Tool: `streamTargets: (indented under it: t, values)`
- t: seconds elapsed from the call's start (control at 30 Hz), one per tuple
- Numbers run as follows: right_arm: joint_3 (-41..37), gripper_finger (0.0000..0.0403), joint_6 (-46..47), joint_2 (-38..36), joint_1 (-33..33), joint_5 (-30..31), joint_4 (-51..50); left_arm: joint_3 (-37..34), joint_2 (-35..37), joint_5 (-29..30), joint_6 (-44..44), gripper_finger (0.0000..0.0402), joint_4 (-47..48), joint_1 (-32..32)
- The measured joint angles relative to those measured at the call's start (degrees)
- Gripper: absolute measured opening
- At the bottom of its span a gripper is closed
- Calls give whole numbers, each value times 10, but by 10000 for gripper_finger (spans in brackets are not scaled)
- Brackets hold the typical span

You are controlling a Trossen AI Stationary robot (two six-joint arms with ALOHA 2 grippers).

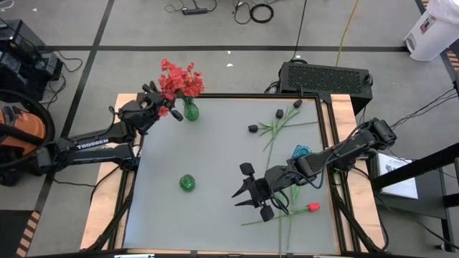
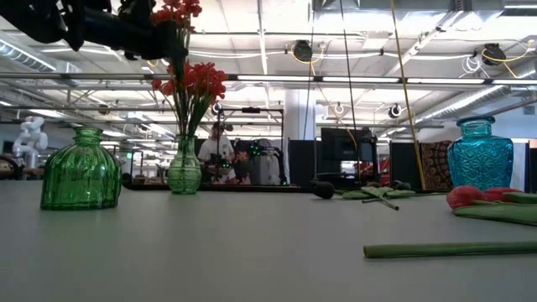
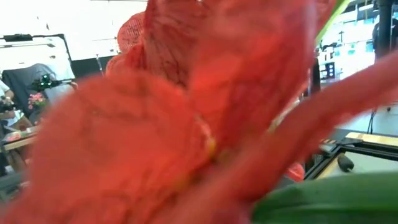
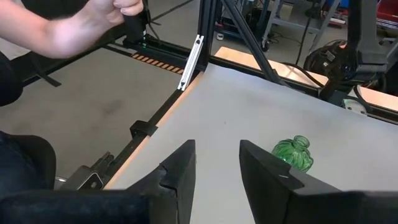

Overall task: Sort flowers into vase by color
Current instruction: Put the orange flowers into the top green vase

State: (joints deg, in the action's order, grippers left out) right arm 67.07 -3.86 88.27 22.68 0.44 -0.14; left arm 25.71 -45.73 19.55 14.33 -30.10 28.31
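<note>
**Flower Sorting: Station Status With Red Sprays in the Tall Vase**

Nearest the low camera lies a green stem (image 2: pixel 449 249), flat on the grey table (image 1: pixel 215 158) at the near right. Just behind it rests a red tulip-like bud (image 1: pixel 313 208), its stem running leftward along the near edge.

Left arm: the left gripper (image 1: pixel 159 97) is positioned at the far left of the table, at the red spray flowers (image 1: pixel 181 79). Its fingers are clenched. The left wrist view is filled by blurred red petals, so contact with a blossom cannot be confirmed. The sprays stand upright in a tall green vase (image 1: pixel 190 110) near the far edge.

Right arm: the right gripper (image 1: pixel 252 195) hovers over the near centre-right of the table. Its fingers (image 4: pixel 180 171) stand partly apart with nothing between them. The red bud and its stem lie just to the right of this gripper.

Other items:
- A round green vase (image 1: pixel 187 183) sits at the near left-centre, well apart from the tall one and holding no flowers.
- A blue vase (image 1: pixel 300 152) stands at the right, partly covered by the right arm in the high view.
- Black blooms (image 1: pixel 279 113) on green stems lie flat at the far right, near the blue vase.

Beyond the table, a person's hand (image 4: pixel 87 25) shows in the right wrist view, off the table's near-left side.
</note>
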Motion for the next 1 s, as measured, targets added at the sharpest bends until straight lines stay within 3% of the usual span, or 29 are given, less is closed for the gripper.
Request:
streamTargets:
  t: [0.7, 1.0]
  values:
    - [0, 116, 0, 0, 0, 0, -1, 0, -2, -37, -49, 18, 9, 30]
    - [0, 116, 0, 0, 0, -3, -2, 0, -2, -46, -50, 100, 27, 29]
